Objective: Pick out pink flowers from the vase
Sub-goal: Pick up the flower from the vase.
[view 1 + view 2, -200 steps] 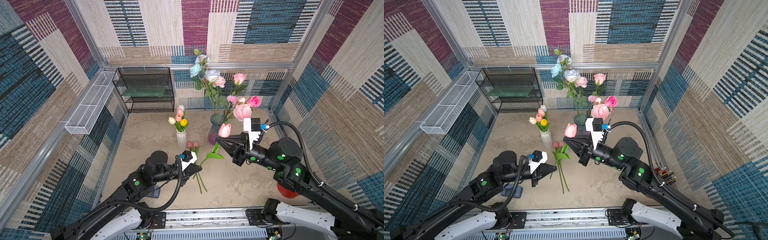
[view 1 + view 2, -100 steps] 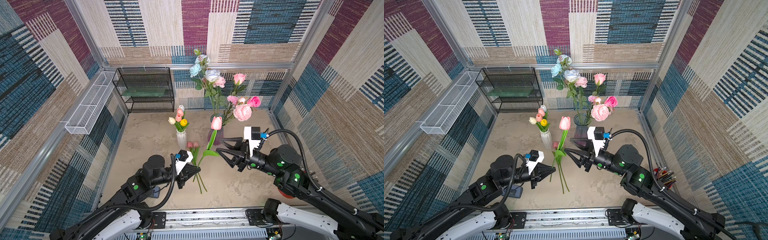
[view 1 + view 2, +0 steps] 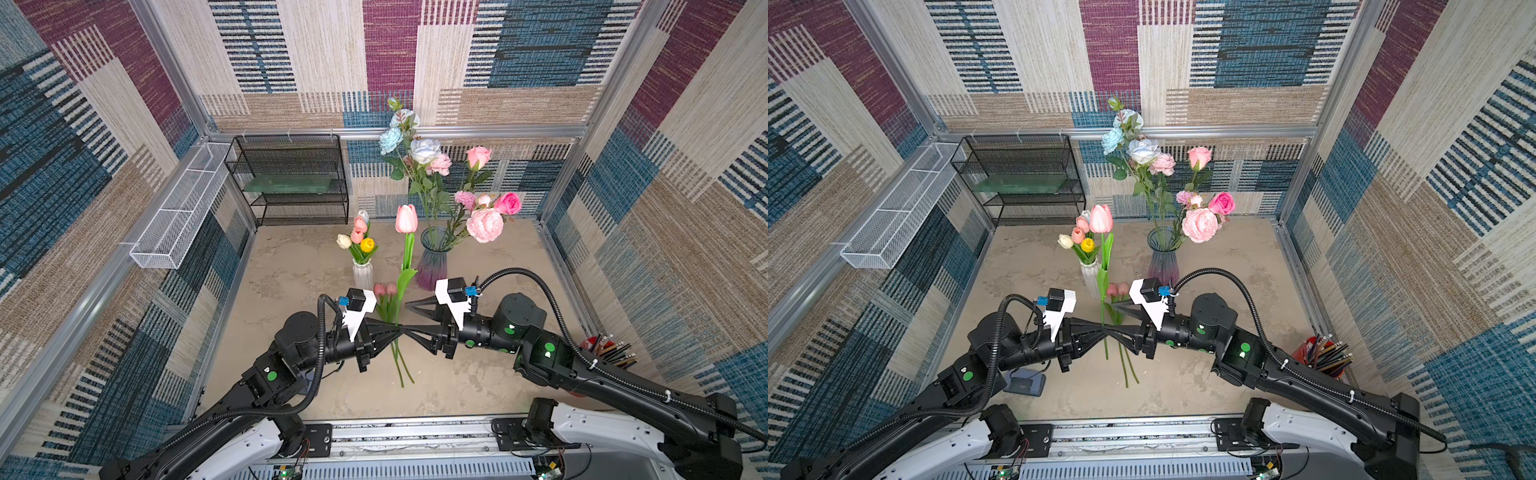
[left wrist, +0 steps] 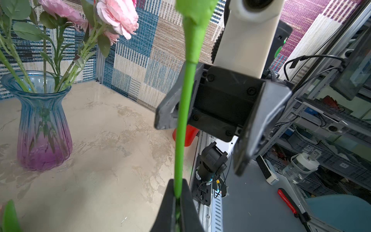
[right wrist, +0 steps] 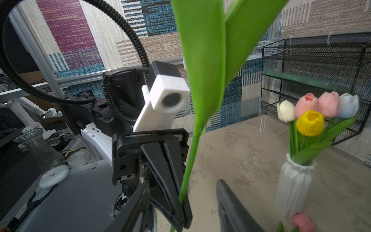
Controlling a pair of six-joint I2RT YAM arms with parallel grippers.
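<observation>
A pink tulip (image 3: 406, 219) (image 3: 1101, 219) stands upright above the table. My left gripper (image 3: 399, 330) (image 3: 1103, 331) (image 4: 177, 197) is shut on its green stem (image 4: 181, 140) (image 5: 190, 164). Facing it tip to tip, my right gripper (image 3: 406, 318) (image 3: 1110, 319) (image 5: 181, 202) is open, its fingers astride the stem without touching it. Behind them, the glass vase (image 3: 432, 266) (image 4: 43, 128) holds a pink peony (image 3: 484, 224), pink roses (image 3: 508, 203) and pale blue blooms. Two pink tulips (image 3: 384, 289) lie on the table.
A white vase (image 3: 362, 274) (image 5: 295, 186) with mixed tulips stands left of the glass vase. A black mesh shelf (image 3: 291, 178) is at the back, a white wire basket (image 3: 178, 212) on the left wall, a red pencil cup (image 3: 602, 345) at right.
My right gripper has opened and let go of the pink tulip. The left gripper has taken its stem, and the tulip has swung upright and shifted left.
</observation>
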